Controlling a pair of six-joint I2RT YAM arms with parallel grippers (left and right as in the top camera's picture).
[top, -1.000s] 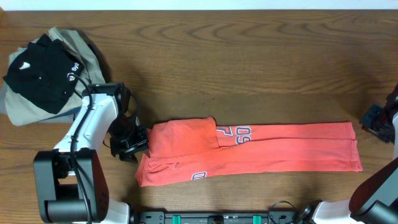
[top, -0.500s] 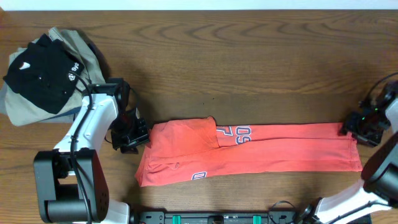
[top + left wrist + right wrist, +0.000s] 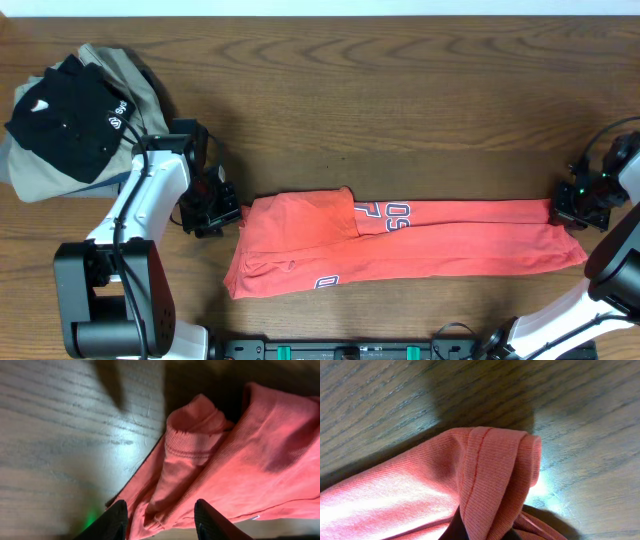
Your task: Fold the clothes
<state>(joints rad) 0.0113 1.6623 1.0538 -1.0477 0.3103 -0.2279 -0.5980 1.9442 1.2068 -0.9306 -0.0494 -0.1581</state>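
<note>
far left, at the back corner of the table (image 3: 400,90): black garment (image 3: 62,115) with white logos, heaped on a grey-khaki garment (image 3: 30,178), well apart from the shirt.

next, left claw (image 3: 228,213): sits low at the back left corner of the shirt (image 3: 460,245), pointing toward it. in the left wrist view, fingers (image 3: 119,519) a moderate way apart, with a ribbed, rolled edge and a loose fold of red cloth beyond them. hovers above the cloth rather than pinching it, the fingers showing in front of it.

then the shirt itself: coral red, folded into a long narrow band, lying flat and left to right along the front half of the table, between the two claws. at its left end, a squarish flap (image 3: 300,222) on top. just right of the flap, dark-and-white lettering (image 3: 385,212) facing up. a second scrap of print (image 3: 325,283) near the front edge.

far right, right claw (image 3: 562,212): touches the shirt's back right corner. in the right wrist view, closed on that corner: stitched hem (image 3: 485,470) doubled over, raised off the wood and running down into the dark fingertips at the bottom edge of the view. shadow of the raised cloth on the table behind it.
</note>
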